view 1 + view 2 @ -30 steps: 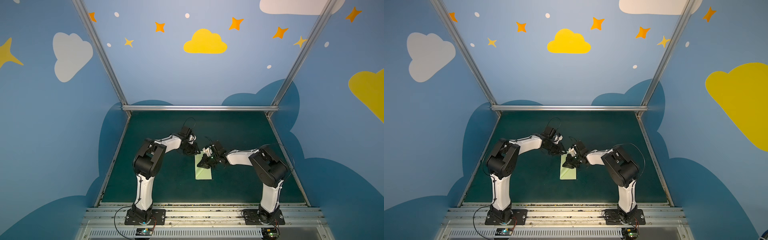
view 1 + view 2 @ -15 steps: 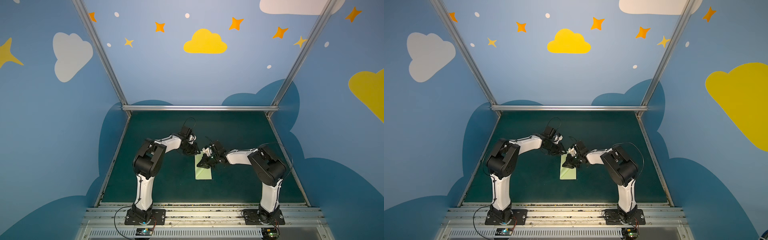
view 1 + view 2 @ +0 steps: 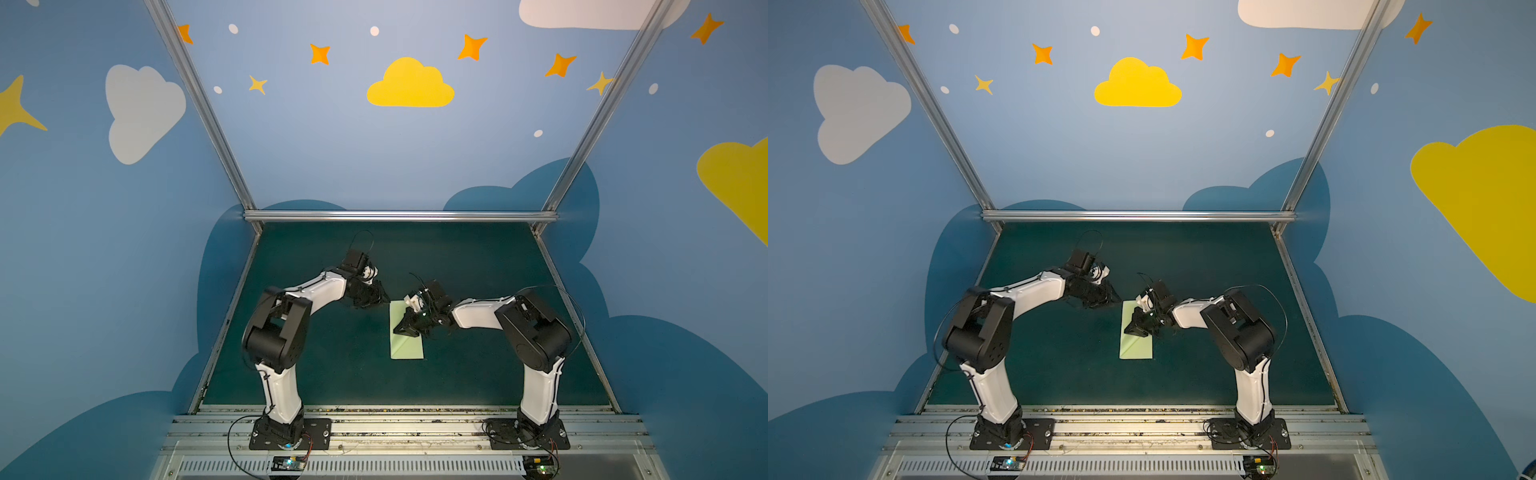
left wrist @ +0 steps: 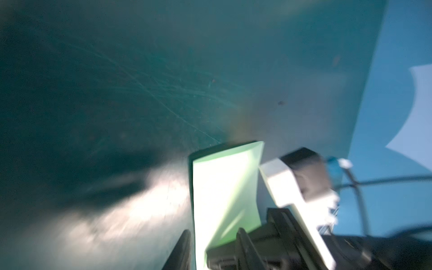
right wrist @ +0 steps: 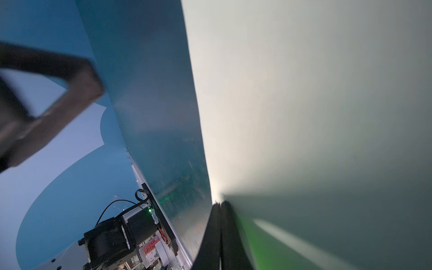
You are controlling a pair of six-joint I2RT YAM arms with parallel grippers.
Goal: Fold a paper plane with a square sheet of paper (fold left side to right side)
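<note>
**Folded paper lies on the bench, right pincer pressing its edge**

The paper sheet (image 3: 409, 347) is pale green and folded into a narrow strip. It lies flat on the green bench (image 3: 457, 266) in both top views, with a slanted crease across its near half. The right pincer (image 3: 398, 330) points down onto the sheet's left edge, about halfway along it. In the right wrist view its fingers (image 5: 228, 222) are squeezed tight together with no gap and nothing between them. The left pincer (image 3: 384, 298) sits just beside the sheet's far left corner, low over the bench. In the blurred left wrist view its fingers (image 4: 182, 247) stand narrowly apart, and the sheet shows between them. Whether they touch the paper cannot be told.
</note>
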